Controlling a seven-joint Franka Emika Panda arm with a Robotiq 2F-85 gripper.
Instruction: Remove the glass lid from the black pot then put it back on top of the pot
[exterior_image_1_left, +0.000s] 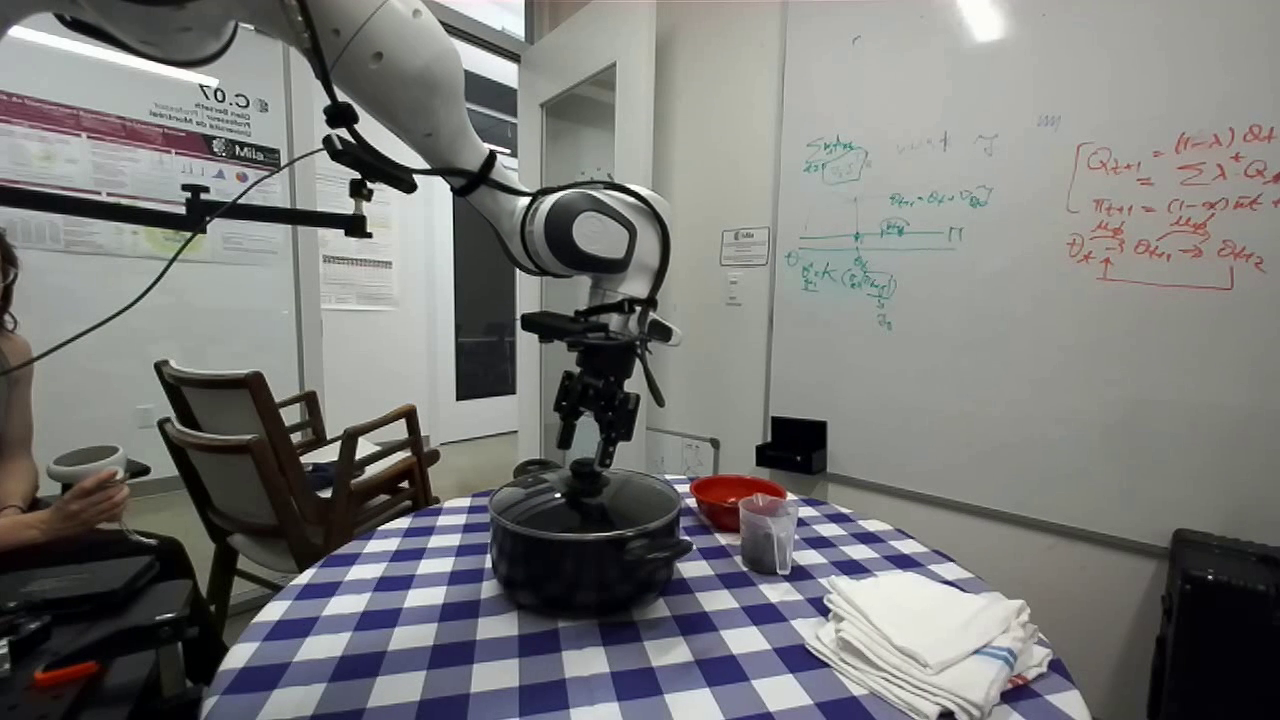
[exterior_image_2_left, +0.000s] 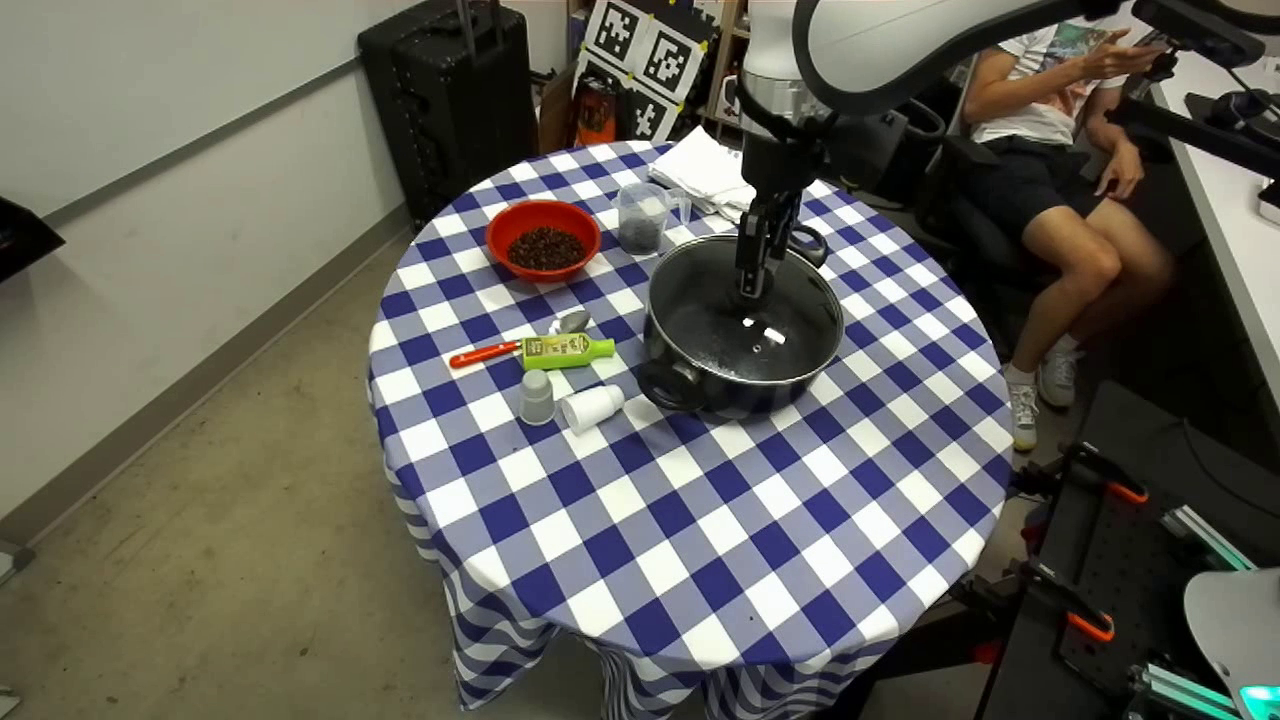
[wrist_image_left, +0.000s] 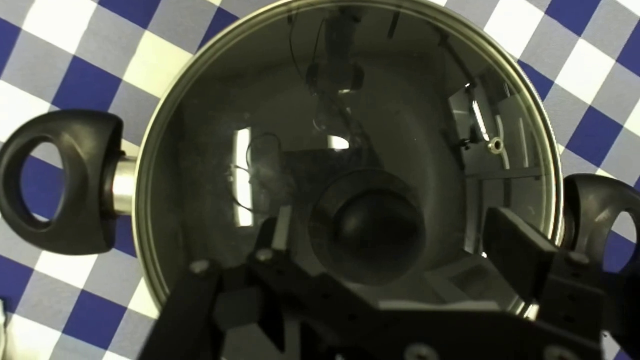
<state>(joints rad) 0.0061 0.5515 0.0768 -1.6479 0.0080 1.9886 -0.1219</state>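
Legibly, whiteboard (exterior_image_1_left: 1000, 390): red "Qt+1" (exterior_image_1_left: 1113, 163); end effector (exterior_image_1_left: 586, 453) above lidded pot (exterior_image_1_left: 580, 575).

you have the black pot (exterior_image_1_left: 580, 575) standing upright, wide, low and round, with a loop handle (wrist_image_left: 92, 182) on each of two opposite sides. your glass lid (exterior_image_2_left: 725, 330) sits level on the pot's rim, closing it: round, shallow-domed, dark yet see-through, its dark knob (wrist_image_left: 377, 227) over the pot's middle, a small metal-ringed hole (wrist_image_left: 495, 145) nearer the edge.
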